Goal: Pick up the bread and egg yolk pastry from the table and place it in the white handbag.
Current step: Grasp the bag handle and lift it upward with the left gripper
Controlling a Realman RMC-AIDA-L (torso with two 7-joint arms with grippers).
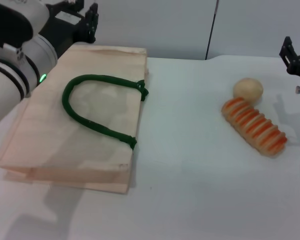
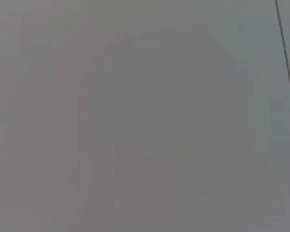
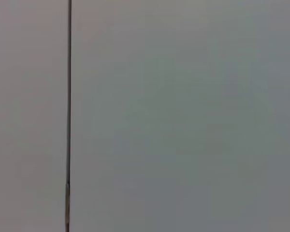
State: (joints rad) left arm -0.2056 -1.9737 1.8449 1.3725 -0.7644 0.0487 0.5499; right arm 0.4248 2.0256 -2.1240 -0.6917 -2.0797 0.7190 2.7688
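The white handbag (image 1: 80, 120) lies flat on the left side of the table, its dark green handle (image 1: 97, 107) looped on top. On the right lies the striped bread (image 1: 255, 126), with the round egg yolk pastry (image 1: 248, 89) touching its far end. My left gripper (image 1: 85, 20) hovers above the bag's far left corner. At the right edge, beyond the pastry, my right gripper (image 1: 292, 57) is only partly in view. Neither holds anything that I can see. Both wrist views show only a blank wall.
The white table (image 1: 190, 165) spreads between bag and bread. A wall with a dark vertical seam (image 1: 212, 30) stands behind the table.
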